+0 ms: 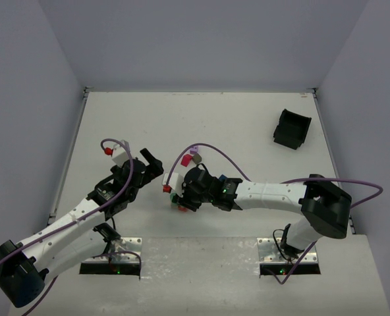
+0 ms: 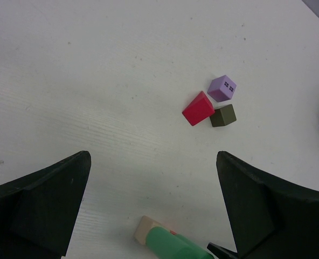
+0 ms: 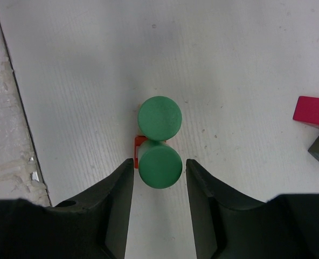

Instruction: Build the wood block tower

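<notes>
Right wrist, green cylinder (image 3: pixel 159 168) inside spread right claw (image 3: pixel 160 162) (slim gaps both sides)

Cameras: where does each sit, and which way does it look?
Top external: above and behind the arms, looking down at the table; both show.
Left wrist: down past the open left gripper at the red block.
Right wrist: straight down on green cylinders; right gripper flanks one.
Shared: both wrist views show the red block.

Matt painted wood blocks (image 2: pixel 198 108) lie on a smooth, matt white table (image 2: pixel 95 81).
</notes>
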